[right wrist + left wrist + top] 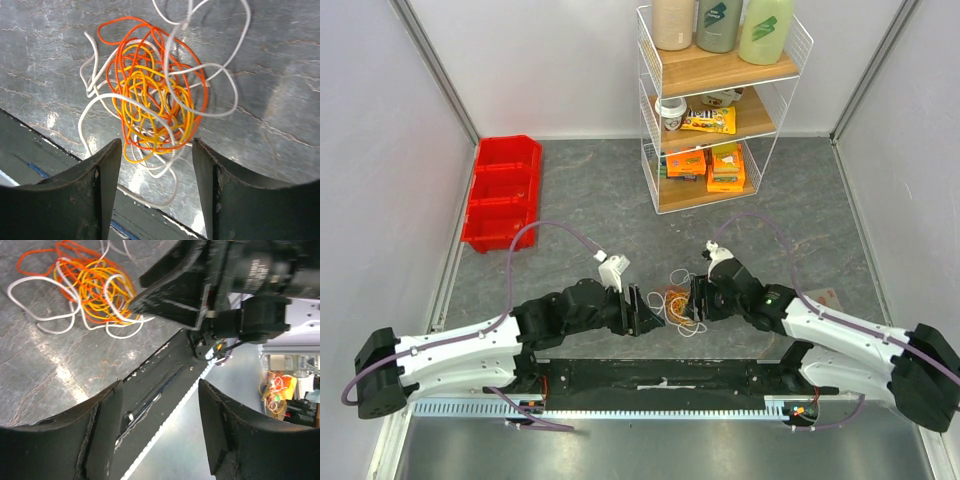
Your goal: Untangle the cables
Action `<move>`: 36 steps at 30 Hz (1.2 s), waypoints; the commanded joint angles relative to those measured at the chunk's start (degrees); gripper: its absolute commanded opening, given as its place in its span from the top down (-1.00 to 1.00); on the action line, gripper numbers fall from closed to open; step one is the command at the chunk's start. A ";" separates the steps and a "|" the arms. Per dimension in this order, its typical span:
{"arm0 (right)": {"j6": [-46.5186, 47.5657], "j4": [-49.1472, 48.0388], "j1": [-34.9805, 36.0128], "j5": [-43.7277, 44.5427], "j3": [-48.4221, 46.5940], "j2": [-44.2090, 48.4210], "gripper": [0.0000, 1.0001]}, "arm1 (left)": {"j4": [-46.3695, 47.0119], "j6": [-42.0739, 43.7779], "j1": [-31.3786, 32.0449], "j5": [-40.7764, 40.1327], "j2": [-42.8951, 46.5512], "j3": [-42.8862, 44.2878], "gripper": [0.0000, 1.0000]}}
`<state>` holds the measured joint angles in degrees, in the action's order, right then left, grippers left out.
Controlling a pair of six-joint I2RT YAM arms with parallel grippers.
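Observation:
The cables [678, 305] lie as one tangle of white, orange and yellow wire on the grey table between the two arms. In the right wrist view the cables [155, 105] sit just ahead of my right gripper [156, 170], which is open. The lowest yellow and white loops reach in between its fingers without being pinched. In the left wrist view the cables [95, 287] lie at the upper left, well away from my left gripper [160, 425], which is open and holds nothing. My left gripper [645, 312] stands left of the tangle and my right gripper [698, 300] right of it.
A black rail [660, 375] runs along the near table edge, close below the tangle. Red bins [502, 190] stand at the back left. A white wire shelf [715, 110] with bottles and boxes is at the back centre. Walls close in both sides.

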<state>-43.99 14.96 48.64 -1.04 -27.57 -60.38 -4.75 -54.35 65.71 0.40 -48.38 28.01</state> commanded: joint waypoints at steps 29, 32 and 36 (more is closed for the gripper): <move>1.36 -14.43 0.14 -2.93 1.82 -5.79 -0.36 | 5.12 2.13 -9.22 0.33 -25.70 3.71 0.30; 1.10 -16.89 0.14 0.68 1.64 -9.22 -0.29 | 1.68 3.63 -6.74 -4.61 -28.25 5.47 0.21; 0.48 -17.77 0.14 6.13 1.29 -12.65 -0.12 | -0.42 5.30 -6.56 -7.17 -32.38 7.93 0.20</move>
<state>-42.92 0.89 48.66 -1.65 -25.21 -70.50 -0.21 -53.63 59.02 0.54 -77.34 32.97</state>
